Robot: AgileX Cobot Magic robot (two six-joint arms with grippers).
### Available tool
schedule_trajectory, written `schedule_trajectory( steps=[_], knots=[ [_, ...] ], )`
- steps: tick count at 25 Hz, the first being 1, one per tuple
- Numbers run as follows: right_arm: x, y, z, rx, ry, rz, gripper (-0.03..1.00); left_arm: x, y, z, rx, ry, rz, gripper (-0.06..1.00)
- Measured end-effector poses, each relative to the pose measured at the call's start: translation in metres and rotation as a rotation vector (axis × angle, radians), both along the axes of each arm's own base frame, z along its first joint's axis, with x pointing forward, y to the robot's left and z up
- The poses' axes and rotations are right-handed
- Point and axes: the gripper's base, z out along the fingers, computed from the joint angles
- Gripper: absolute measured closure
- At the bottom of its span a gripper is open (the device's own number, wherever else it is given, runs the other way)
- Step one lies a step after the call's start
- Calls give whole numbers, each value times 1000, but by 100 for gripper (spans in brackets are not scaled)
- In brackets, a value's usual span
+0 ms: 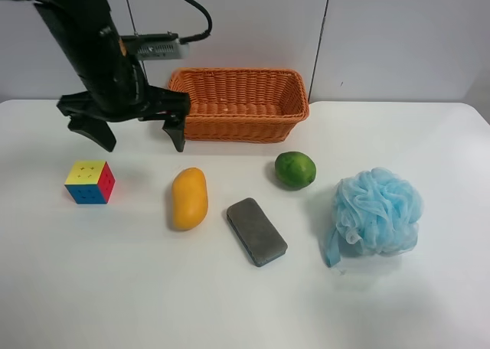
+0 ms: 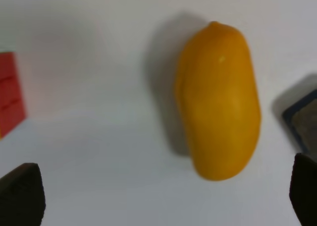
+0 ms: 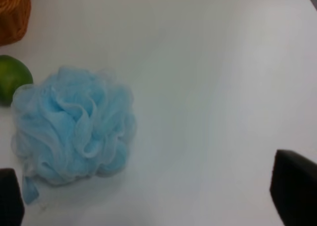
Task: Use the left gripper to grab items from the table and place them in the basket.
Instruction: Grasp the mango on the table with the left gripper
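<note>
A white table (image 1: pixel 115 288) seen from a high camera; an orange-brown wicker basket (image 1: pixel 237 127) stands at its far edge. Five items lie on the tabletop in front of the basket, all outside it, none touching another. From the view's left to right they are a multicoloured puzzle cube (image 1: pixel 90 182); a yellow-orange mango (image 1: pixel 189 198) lying lengthwise; a dark grey sponge (image 1: pixel 256 231) set at a slant just beside the mango; a green lime (image 1: pixel 295 169) nearer the basket; a fluffy light-blue bath pouf (image 1: pixel 377 213).

The left gripper (image 1: pixel 144 144), a black claw on a black arm, hangs over the table by the basket's left corner, behind the cube and mango; its prongs are spread wide and grip nothing. Its wrist camera looks down on the mango, with the cube's red side and a corner of the sponge at the frame's edges.

The right gripper (image 3: pixel 151 196) shows only as two dark tips set far apart, with nothing between them, near the pouf.
</note>
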Motion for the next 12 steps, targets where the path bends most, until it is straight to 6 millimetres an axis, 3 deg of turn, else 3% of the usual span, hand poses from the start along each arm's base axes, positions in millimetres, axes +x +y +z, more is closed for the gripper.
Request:
schedule_trajectory(
  steps=[12],
  knots=[
    [0,0,0,0,0,0,-2,21,-20,-74,-46,137,62,-5]
  ],
)
